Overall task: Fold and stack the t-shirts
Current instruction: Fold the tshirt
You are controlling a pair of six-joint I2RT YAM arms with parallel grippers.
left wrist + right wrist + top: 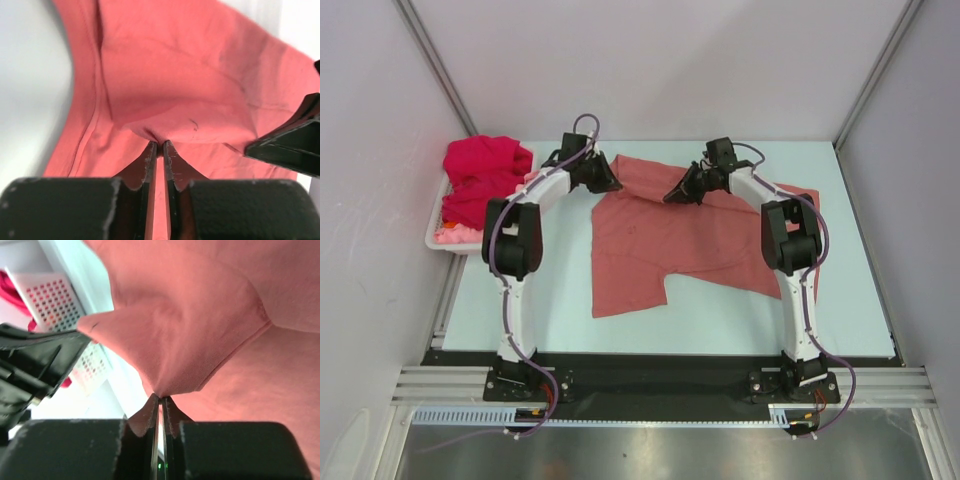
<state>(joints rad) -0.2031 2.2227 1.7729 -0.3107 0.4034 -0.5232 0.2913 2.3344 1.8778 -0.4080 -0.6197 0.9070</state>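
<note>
A dusty salmon-red t-shirt [660,245] lies spread on the pale table, its far edge lifted. My left gripper [611,184] is shut on a pinch of that edge; in the left wrist view the cloth [170,75] bunches at the tips of the gripper [160,145]. My right gripper [673,195] grips the same edge a little to the right, its jaws [161,398] shut on a peak of the cloth [200,330]. A bright crimson t-shirt [485,172] and a light pink one [455,235] sit in the basket at the far left.
The white plastic basket [437,238] stands at the table's left edge, its perforated wall [55,300] showing in the right wrist view. The two grippers hang close together. Booth walls enclose the table on three sides.
</note>
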